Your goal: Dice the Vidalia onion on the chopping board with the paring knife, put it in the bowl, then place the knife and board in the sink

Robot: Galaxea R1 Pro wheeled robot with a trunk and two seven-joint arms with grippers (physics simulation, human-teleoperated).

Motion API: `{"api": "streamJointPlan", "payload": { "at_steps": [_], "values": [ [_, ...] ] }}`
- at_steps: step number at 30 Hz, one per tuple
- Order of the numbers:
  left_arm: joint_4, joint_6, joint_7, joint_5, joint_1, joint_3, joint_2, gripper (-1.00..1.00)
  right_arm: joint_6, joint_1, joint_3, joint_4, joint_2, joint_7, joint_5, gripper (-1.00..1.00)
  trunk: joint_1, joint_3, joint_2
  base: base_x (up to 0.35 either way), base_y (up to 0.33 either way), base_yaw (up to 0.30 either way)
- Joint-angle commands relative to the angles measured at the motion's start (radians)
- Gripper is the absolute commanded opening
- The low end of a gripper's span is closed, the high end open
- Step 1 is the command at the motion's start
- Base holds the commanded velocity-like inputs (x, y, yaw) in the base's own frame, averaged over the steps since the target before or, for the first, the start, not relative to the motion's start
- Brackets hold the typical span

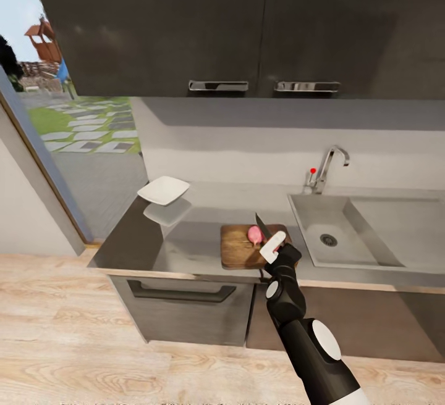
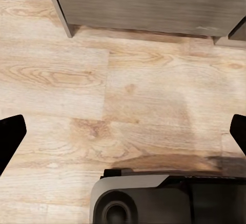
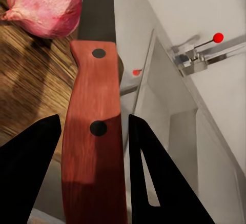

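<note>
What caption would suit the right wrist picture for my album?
Right gripper holds the paring knife, blade beside the pink onion on the chopping board, sink alongside.

Pink onion (image 1: 254, 234) on a brown grained chopping board (image 1: 238, 250); paring knife (image 3: 95, 147) reddish-handled with two dark rivets, dark blade; white bowl (image 1: 163, 190); grey glossy surface (image 1: 185, 232); black right claw (image 3: 92, 183).

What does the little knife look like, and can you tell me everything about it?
The paring knife has a reddish-brown handle that looks like wood, with two dark rivets, and a short, dark, pointed blade. The right gripper holds it by the handle, a black finger on each side. In the head view the blade points up and away, over the chopping board, right beside the pink onion.
</note>
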Motion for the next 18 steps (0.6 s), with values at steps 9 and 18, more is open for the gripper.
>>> {"api": "streamJointPlan", "payload": {
  "at_steps": [9, 18],
  "values": [
    [-0.001, -0.002, 0.005, 0.010, 0.000, -0.007, 0.002, 1.00, 0.006, -0.001, 0.001, -0.001, -0.001, 0.007, 0.010, -1.00, 0.001, -0.015, -0.002, 0.000, 0.000, 0.000],
    [-0.001, -0.002, 0.005, 0.010, 0.000, -0.007, 0.002, 1.00, 0.006, -0.001, 0.001, -0.001, -0.001, 0.006, 0.010, -1.00, 0.001, -0.015, -0.002, 0.000, 0.000, 0.000]
  ]
}}
